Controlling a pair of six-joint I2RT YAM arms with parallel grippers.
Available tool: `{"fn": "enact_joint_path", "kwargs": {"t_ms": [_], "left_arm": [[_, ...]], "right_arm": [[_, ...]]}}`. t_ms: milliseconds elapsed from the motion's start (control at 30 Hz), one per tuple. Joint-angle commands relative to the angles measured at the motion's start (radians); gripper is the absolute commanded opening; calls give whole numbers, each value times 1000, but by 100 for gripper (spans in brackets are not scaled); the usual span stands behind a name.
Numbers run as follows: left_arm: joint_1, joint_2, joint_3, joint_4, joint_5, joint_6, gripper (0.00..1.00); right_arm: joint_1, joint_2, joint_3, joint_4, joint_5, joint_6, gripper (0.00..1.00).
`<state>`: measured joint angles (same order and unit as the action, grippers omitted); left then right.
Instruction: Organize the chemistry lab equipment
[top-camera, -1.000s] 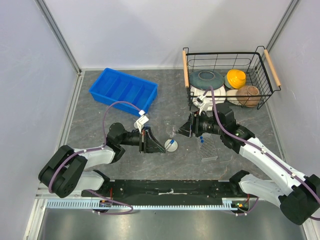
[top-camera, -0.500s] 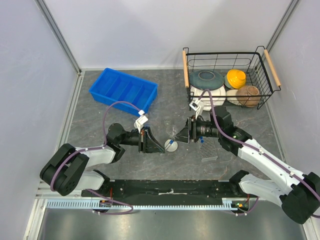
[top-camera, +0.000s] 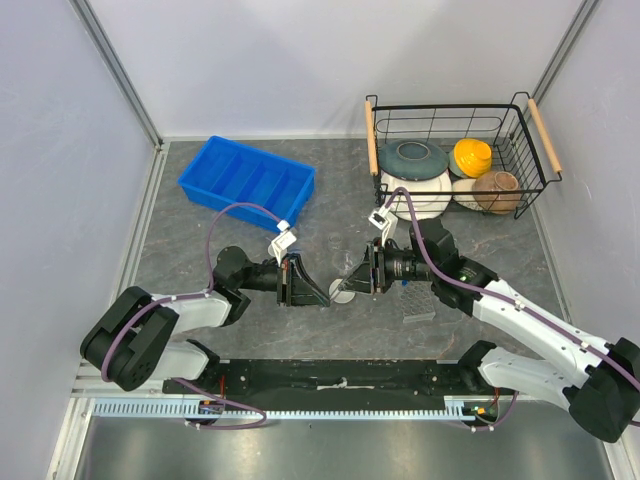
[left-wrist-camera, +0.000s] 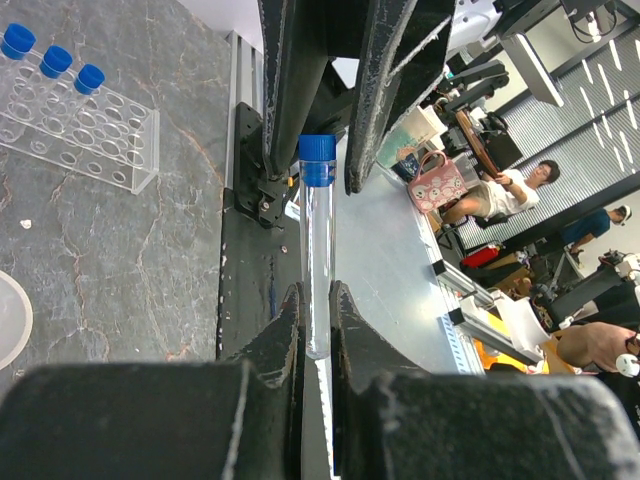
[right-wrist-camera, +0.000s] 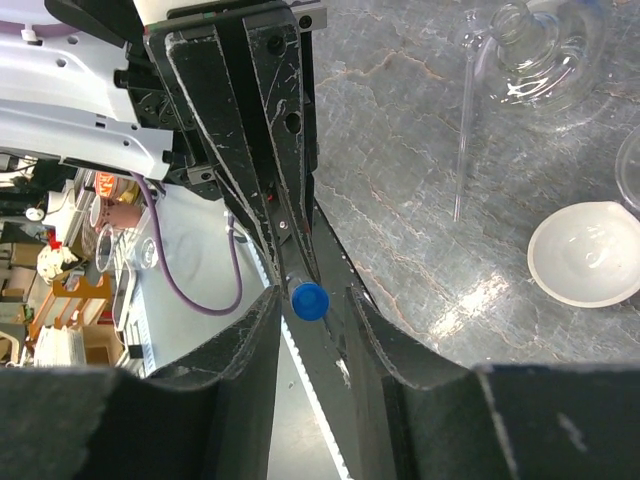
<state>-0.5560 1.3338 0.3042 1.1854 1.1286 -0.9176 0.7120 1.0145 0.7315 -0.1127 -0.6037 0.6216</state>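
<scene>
So the blue-capped tube is off the surface, hanging between the two tools near the middle front. It lies roughly level, running from one tool to the other. The left tool has it pinched at the bare bottom end, fingers pressed tight on the clear wall, and the cap end sticks out toward the other arm. The right tool is lined up on that cap. Its fingers sit one on each side of the blue cap with a sliver of gap both ways, so it's spread and not gripping anything as far as I can see.

From the top view the white round dish sits on the surface just about under where the tools meet. A bit farther back is a clear glass vessel, with a thin glass rod lying beside it. Can't tell from these shots if the rod touches the vessel.

The clear plastic tube rack stands off to the right, just beside the right arm, with three more capped tubes upright in a row at one end. The other holes look open.

Farther out, the blue divided tray is at the back left. The wire basket with wooden handles is at the back right, holding the blue-grey, white, yellow and brown bowls.
</scene>
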Motion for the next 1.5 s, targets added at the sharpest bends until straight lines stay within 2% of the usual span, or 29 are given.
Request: {"fn": "enact_joint_path", "kwargs": {"t_ms": [0,233,467,600,633,667,767,800,867,900,933,967,1067,1167,1333,1467], "left_arm": [[5,1,-8,62,20,-21,11],[5,1,-10,62,23,-20,11],[5,5,-8,63,20,-20,11],[5,5,-7,62,19,-21,11],[4,4,-7,62,19,-23,11],[5,5,-7,62,17,-24,11],[5,-2,-5,40,0,-29,20],[5,-7,-2,14,-18,-23,38],[5,-27,12,-79,-35,5,61],[5,-36,13,-104,-55,16,80],[5,-62,19,-131,-65,35,87],[4,-100,32,-268,-108,75,92],[-5,-185,58,-502,-185,178,95],[-18,-231,87,-659,-311,243,95],[-44,-251,137,-826,-427,287,94],[-100,-237,199,-990,-577,336,92]], "right_arm": [[9,7,46,28,28,-10,38],[14,16,69,21,35,-13,36],[24,16,69,21,41,-14,25],[26,9,65,18,44,-13,25],[27,6,63,16,45,-14,24],[27,4,63,12,50,-13,17],[29,-2,60,4,65,-13,0],[29,-11,60,1,73,-14,0],[30,-22,62,-22,91,-20,0],[30,-36,68,-34,117,-20,0],[30,-43,74,-47,130,-25,0],[32,-54,94,-95,154,-39,0],[30,-77,126,-198,237,-74,0],[30,-102,184,-329,385,-109,0],[34,-129,230,-536,681,-131,0],[40,-129,223,-614,813,-109,0]]}}
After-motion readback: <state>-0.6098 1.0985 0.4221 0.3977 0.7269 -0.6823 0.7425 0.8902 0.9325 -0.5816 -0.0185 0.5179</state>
